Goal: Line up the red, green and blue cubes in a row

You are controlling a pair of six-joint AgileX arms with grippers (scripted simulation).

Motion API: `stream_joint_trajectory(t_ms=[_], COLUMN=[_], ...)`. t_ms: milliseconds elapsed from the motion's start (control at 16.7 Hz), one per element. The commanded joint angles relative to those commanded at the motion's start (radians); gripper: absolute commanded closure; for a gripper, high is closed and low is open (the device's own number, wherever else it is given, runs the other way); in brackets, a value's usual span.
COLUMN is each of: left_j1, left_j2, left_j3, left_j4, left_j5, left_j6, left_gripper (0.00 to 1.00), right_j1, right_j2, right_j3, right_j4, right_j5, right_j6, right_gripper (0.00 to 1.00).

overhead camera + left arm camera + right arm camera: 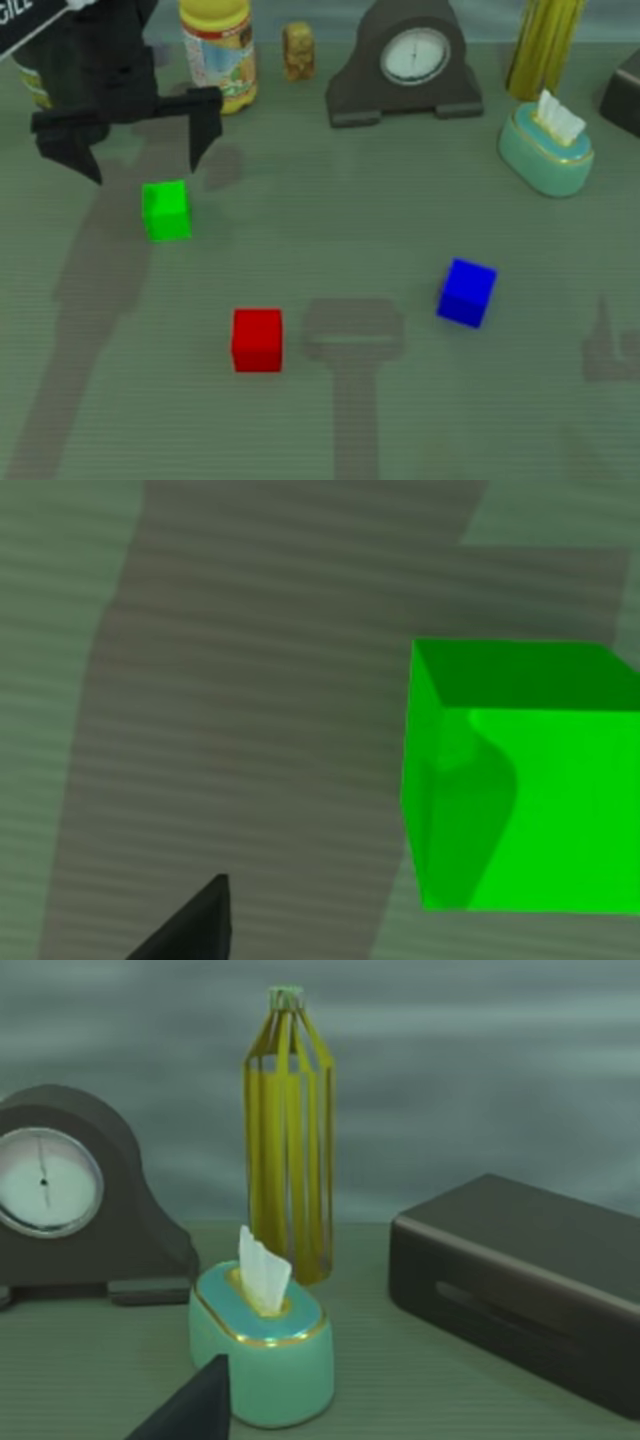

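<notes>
Left pincer [145,145]: black, two-finger, fingers spread wide, nothing held. Hangs at far-left of tabletop [350,220], just behind the small bright green matte cube [166,210]; no contact visible. Left wrist view: green cube [520,780] close up, one dark fingertip [195,925] apart from it.

Right pincer: not seen in top view; only one dark fingertip [195,1405] in right wrist view, so open/closed – cannot tell.

Small bright red matte cube [257,339]: front-centre-left, well apart from green.

Small deep blue matte cube [466,292]: right of red, slightly farther back, turned at an angle. The three cubes are not in a row.

Back edge, left to right: yellow-orange labelled bottle [217,50], small tan figurine [298,50], dark mantel clock w/ white dial [405,65], tall yellow ribbed bottle [543,45], dark box [625,90]. Teal oval tissue holder w/ gold rim [546,150] in front of the yellow ribbed bottle.
</notes>
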Motion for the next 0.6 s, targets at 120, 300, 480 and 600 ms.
stream_joint_trajectory(t_ms=[120,300,480,600], left_j1=[0.0,0.003,0.002,0.002], left_j2=[0.0,0.005,0.024,0.041], left_j3=[0.0,-0.014,-0.09,-0.152], left_j4=[0.0,0.017,0.114,0.201], left_j5=[0.0,0.0,0.0,0.0], left_j6=[0.0,0.002,0.003,0.003], left_gripper=[0.0,0.0,0.0,0.0], right_j1=[0.0,0.0,0.0,0.0], right_j2=[0.0,0.0,0.0,0.0], right_j3=[0.0,0.0,0.0,0.0], right_j4=[0.0,0.0,0.0,0.0], right_j5=[0.0,0.0,0.0,0.0], right_j6=[0.0,0.0,0.0,0.0], right_gripper=[0.0,0.0,0.0,0.0])
